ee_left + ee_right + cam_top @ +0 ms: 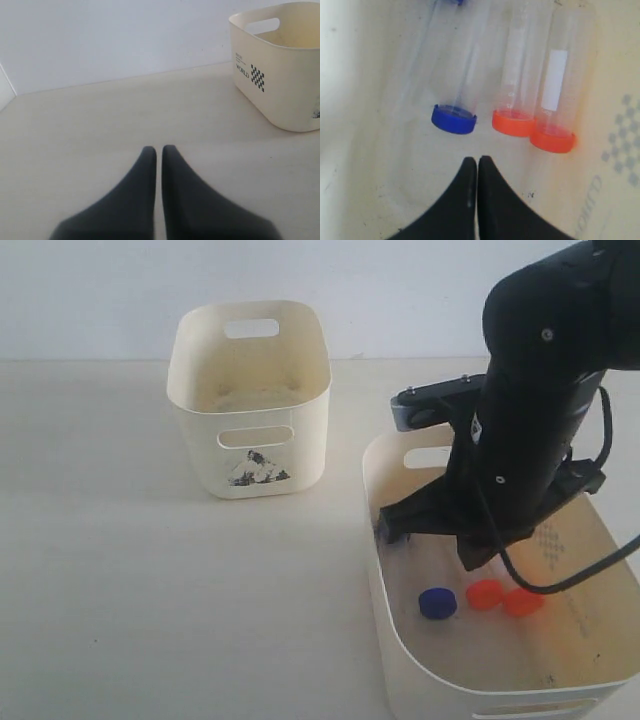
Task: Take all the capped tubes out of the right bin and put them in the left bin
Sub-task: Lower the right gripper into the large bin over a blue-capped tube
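Three capped tubes lie side by side on the floor of the right bin [397, 665]: one with a blue cap [453, 119] and two with orange-red caps [514, 123] [553, 140]. The exterior view shows the same caps, blue [437, 603] and orange-red [484, 594] [522, 602]. A sliver of a second blue cap [451, 1] shows at the edge of the right wrist view. My right gripper [477, 160] is shut and empty, hovering just short of the caps. My left gripper [159, 148] is shut and empty over the bare table, some way from the left bin [280, 75].
The left bin [250, 400] stands on the table behind and to the left of the right bin, with its mountain print facing forward. The black right arm [530, 410] reaches down into the right bin and hides its back part. A white wall runs behind the table.
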{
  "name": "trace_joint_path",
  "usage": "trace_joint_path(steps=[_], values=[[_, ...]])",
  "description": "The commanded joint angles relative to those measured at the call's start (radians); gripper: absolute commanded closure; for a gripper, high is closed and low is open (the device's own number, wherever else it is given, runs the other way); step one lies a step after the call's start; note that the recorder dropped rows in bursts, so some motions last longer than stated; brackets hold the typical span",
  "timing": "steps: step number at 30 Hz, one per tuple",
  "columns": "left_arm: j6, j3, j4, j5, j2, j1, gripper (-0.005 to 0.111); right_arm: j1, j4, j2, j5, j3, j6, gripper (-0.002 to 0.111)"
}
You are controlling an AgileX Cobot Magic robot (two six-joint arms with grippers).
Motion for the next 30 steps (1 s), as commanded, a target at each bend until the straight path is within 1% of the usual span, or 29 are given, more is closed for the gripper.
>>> trace_joint_path(steps=[1, 5, 8, 13, 20, 27, 28, 30], values=[[-0.012, -0.004, -0.001, -0.008, -0.003, 0.001, 0.102, 0.001, 0.006, 0.002, -0.033, -0.004, 0.004, 0.109], [-0.012, -0.004, -0.001, -0.008, -0.003, 0.001, 0.102, -0.008, 0.002, 0.013, -0.078, -0.004, -0.003, 0.109], [-0.012, -0.004, -0.001, -0.008, -0.003, 0.001, 0.102, -0.058, 0.011, 0.072, -0.049, -0.004, -0.020, 0.109], [-0.012, -0.004, -0.001, -0.008, -0.003, 0.001, 0.102, -0.088, 0.033, 0.091, -0.058, -0.004, -0.036, 0.109], [-0.012, -0.004, -0.001, -0.008, -0.003, 0.001, 0.102, -0.088, 0.159, 0.109, -0.122, -0.004, -0.075, 0.109], [-0.012, -0.004, -0.001, -0.008, -0.003, 0.001, 0.102, -0.088, 0.106, 0.161, -0.169, -0.004, -0.077, 0.109], [-0.012, -0.004, -0.001, -0.008, -0.003, 0.001, 0.102, -0.088, 0.093, 0.161, -0.181, -0.004, -0.077, 0.106], [-0.012, -0.004, -0.001, -0.008, -0.003, 0.001, 0.102, -0.088, 0.073, 0.161, -0.203, -0.004, -0.077, 0.092]])
